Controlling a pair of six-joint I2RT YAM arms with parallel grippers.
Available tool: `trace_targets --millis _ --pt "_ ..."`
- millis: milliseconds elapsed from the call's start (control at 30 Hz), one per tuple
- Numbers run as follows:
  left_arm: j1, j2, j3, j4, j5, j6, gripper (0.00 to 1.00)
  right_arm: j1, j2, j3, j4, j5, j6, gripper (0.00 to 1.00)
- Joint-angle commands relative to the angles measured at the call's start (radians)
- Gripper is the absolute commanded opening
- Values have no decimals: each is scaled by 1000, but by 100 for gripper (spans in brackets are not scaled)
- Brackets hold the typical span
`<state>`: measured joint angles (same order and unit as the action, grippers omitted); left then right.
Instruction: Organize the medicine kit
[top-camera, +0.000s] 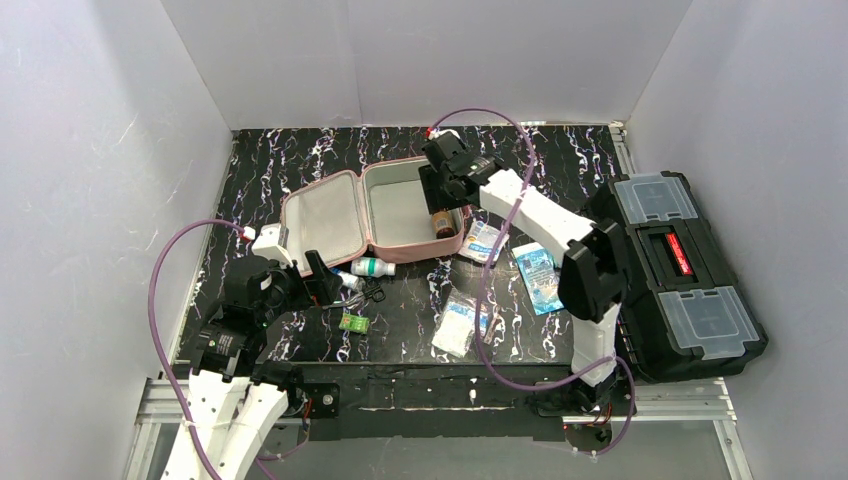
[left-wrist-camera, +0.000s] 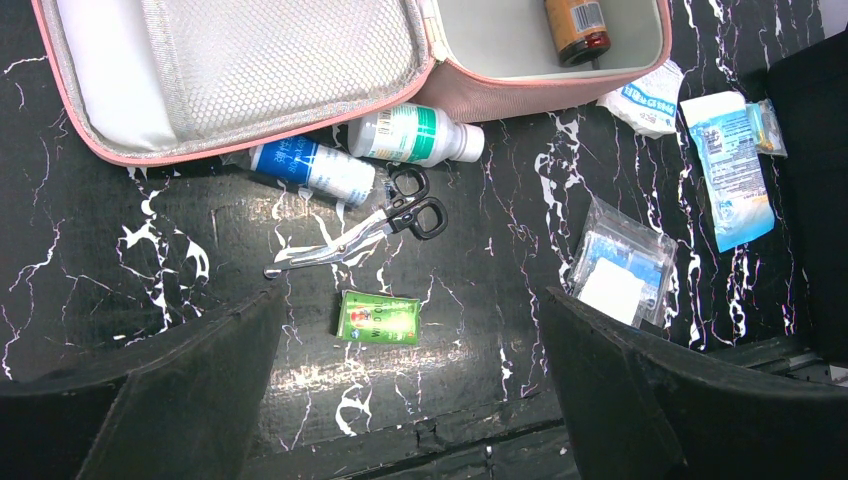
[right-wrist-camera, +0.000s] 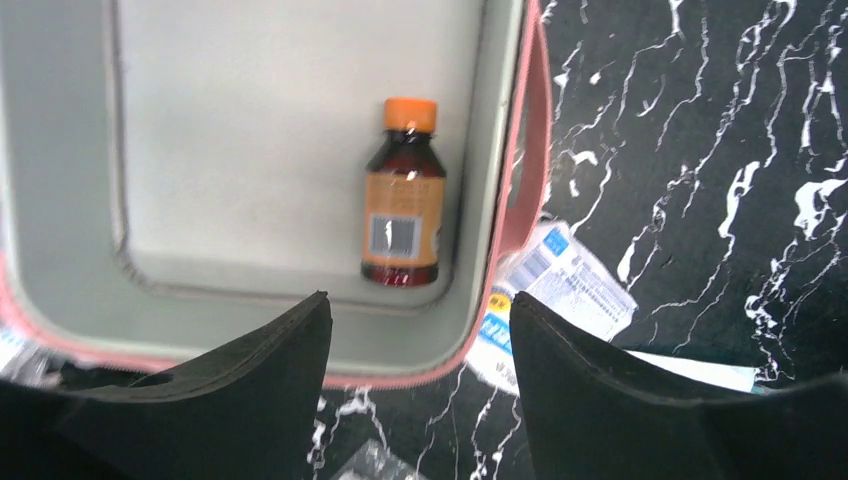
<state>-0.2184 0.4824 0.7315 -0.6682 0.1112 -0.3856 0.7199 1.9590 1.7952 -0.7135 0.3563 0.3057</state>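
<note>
Near the bench's near-left corner, the left gripper (left-wrist-camera: 410, 292), jaws apart, hovers over a green sachet (left-wrist-camera: 379, 318). Just beyond lie the scissors (left-wrist-camera: 350, 235), their long axis running roughly across its opening. This arm is judged the nearer. Farther, mid-bench, the medicine kit (top-camera: 320, 220) lies open. The right gripper (right-wrist-camera: 420, 297), also open, hangs above it, over a brown bottle (right-wrist-camera: 403, 195) lying along the kit's right wall.

You have the medicine kit (top-camera: 320, 220), a pink rounded-square soft zip case with grey lining, lying wide open near the middle of the desk's far edge, its mesh-pocketed lid flat to the left of the deeper base.
</note>
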Motion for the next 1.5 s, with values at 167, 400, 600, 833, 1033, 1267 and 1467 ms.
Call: trace_targets --millis 167,400,600,833,1033,1267,1467 --pt "-4 9 -2 -8 -6 5 99 65 -256 -256 161 -264 -107 74" --pt "-3 15 0 -11 -16 5 99 158 -323 -358 170 -381 -221 74" --pt "-3 8 -1 -13 -36 2 99 246 -308 -359 192 -460 -285 77" --pt "-4 -5 -3 -18 -123 -25 100 291 -168 -231 176 -489 -318 78" --pt "-4 -17 2 -41 -257 -68 100 314 -63 -122 173 -485 -381 80" --pt "-4 -17 9 -78 -427 -139 99 325 37 -32 187 -468 -428 82" --pt "-4 -17 8 -82 -443 -147 99 329 114 40 182 -451 -484 82"
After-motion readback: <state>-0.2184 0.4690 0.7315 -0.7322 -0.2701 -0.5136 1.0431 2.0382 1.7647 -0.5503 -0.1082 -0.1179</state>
